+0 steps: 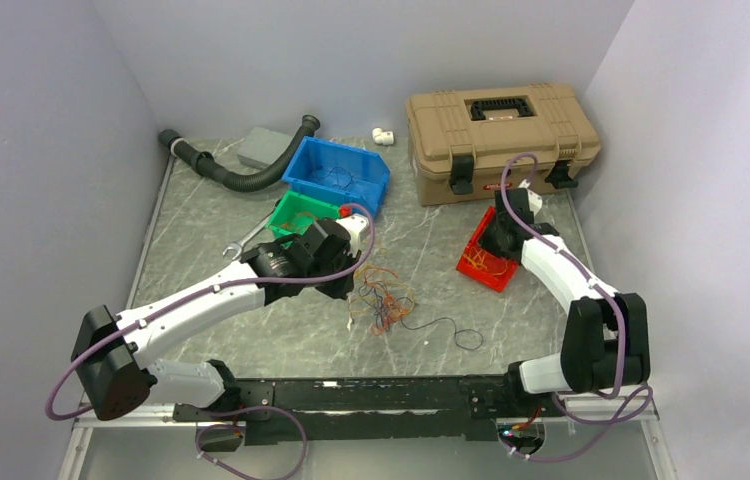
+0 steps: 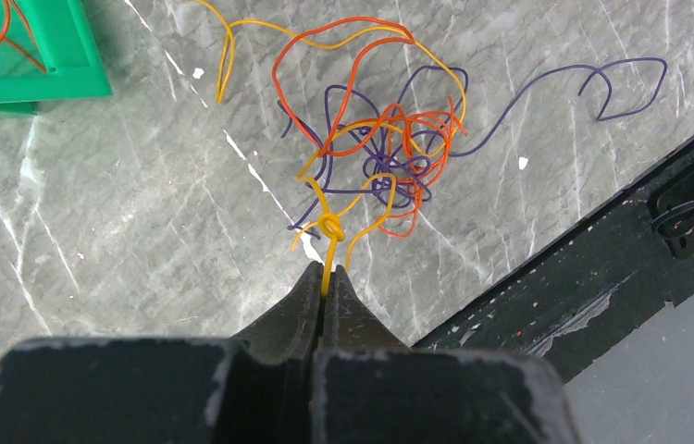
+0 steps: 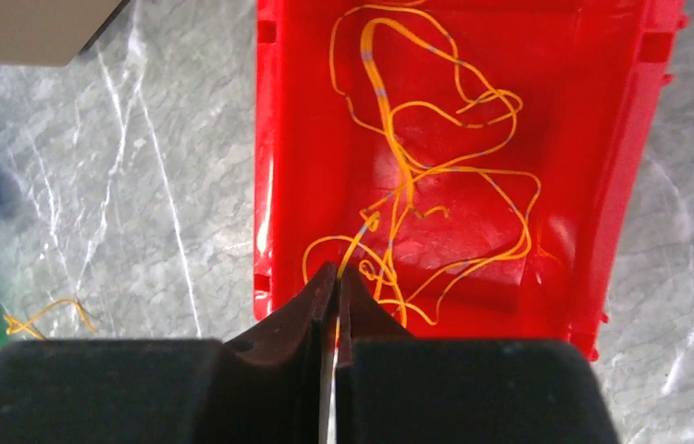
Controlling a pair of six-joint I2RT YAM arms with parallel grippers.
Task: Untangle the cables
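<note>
The tan case (image 1: 501, 130) on the worktop (image 1: 201, 320) bears an unreadable red label. Arm stretched forward, the left gripper (image 2: 326, 276) has its jaws clamped on a yellow strand (image 2: 328, 240) of the tangled cables (image 1: 383, 300) mid-worktop. Over the red bin (image 3: 621, 139), the right gripper (image 3: 337, 273) pinches a yellow cable (image 3: 390, 139).

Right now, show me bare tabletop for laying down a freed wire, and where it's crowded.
Bare marble lies between the cable tangle and the red bin, and between the hose and the left arm. Crowded: around the tangle, where the left gripper pinches a yellow cable.
</note>
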